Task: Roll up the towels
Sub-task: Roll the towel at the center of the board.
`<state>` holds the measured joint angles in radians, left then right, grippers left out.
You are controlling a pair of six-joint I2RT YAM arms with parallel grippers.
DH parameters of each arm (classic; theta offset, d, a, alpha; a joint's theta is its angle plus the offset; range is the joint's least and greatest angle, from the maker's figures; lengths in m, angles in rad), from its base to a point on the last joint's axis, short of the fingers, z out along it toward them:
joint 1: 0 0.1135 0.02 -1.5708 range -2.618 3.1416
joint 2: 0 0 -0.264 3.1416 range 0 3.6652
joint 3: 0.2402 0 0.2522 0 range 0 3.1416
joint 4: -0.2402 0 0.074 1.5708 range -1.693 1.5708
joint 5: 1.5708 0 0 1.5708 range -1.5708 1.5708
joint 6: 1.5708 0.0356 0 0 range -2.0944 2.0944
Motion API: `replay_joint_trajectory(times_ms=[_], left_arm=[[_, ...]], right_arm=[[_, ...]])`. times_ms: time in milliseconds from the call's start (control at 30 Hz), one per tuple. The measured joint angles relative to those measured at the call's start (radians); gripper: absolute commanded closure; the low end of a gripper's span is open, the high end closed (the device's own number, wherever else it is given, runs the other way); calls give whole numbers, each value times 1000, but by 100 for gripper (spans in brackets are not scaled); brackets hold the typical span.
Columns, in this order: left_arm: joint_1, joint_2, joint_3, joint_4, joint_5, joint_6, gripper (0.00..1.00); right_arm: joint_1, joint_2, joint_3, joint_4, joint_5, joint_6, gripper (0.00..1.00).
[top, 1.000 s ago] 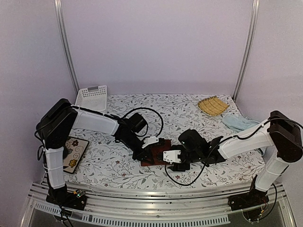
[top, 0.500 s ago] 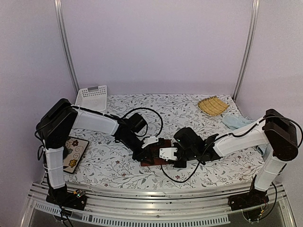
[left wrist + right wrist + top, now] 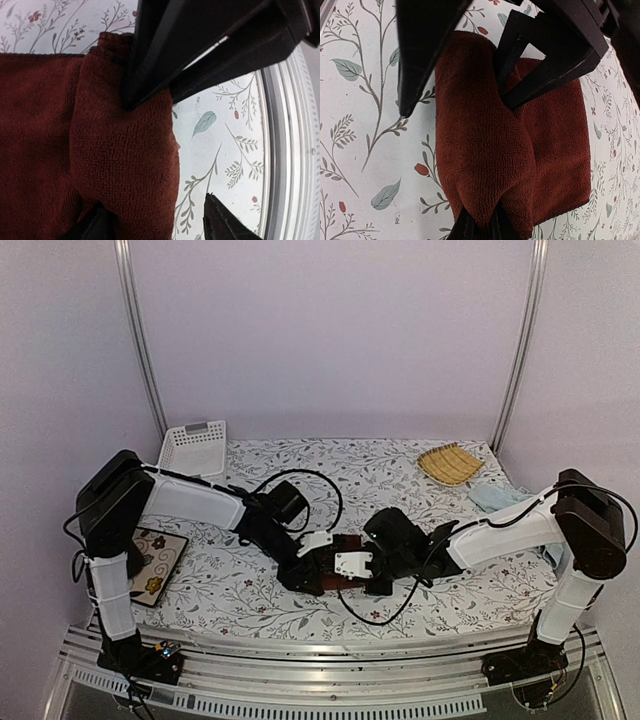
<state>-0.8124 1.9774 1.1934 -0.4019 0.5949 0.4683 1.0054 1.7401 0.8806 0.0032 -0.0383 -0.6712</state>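
Surface (image 3: 400, 475): white cloth printed with leafy sprigs and small red flowers, carrying everything in view. My left arm (image 3: 195, 502) and right arm (image 3: 505, 532) reach inward and meet over its near middle.

Dark rust-red terry hand towel (image 3: 485, 150): lies at that meeting point, one side turned over into a thick roll and the rest a flat panel spread on the surface beside it.

Pale light-blue terry hand towel (image 3: 497, 498): loose and unrolled at the far right, just beside the yellow woven bamboo mat (image 3: 448, 463) and well apart from both arms' jaws.

White slotted plastic basket (image 3: 195, 447): far left corner.

My right jaws: narrow, pinching one end of the red roll between their tips.

My left jaws: wide, straddling the other end of the roll. One finger hangs over bare surface past the roll's edge, the other on the flat-panel side, and they grip nothing.

Step in hand, as I judge it: rolling the first towel, roughly half wound, with the blue towel not yet begun. The next move seems to call for my left jaws to draw away from their end, open. The roll can later go on over the flat panel under even tension; otherwise it may cone or slacken.
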Motion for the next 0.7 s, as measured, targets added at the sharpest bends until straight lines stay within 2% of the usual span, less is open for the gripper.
replay_joint_trajectory(times_ms=[33,67,433,700], left_arm=[[-2,-8,-7,3,-10,-3,13],[-5,-16,-15,9,-22,-5,5],[2,-200,-190,55,-275,-36,3],[3,-361,-332,132,-402,-54,3]], right_arm=[[0,2,4,-4,-2,2,95],[-1,4,8,-7,-5,2,95],[-26,16,33,-33,-92,21,96],[-65,50,92,-93,-186,36,95]])
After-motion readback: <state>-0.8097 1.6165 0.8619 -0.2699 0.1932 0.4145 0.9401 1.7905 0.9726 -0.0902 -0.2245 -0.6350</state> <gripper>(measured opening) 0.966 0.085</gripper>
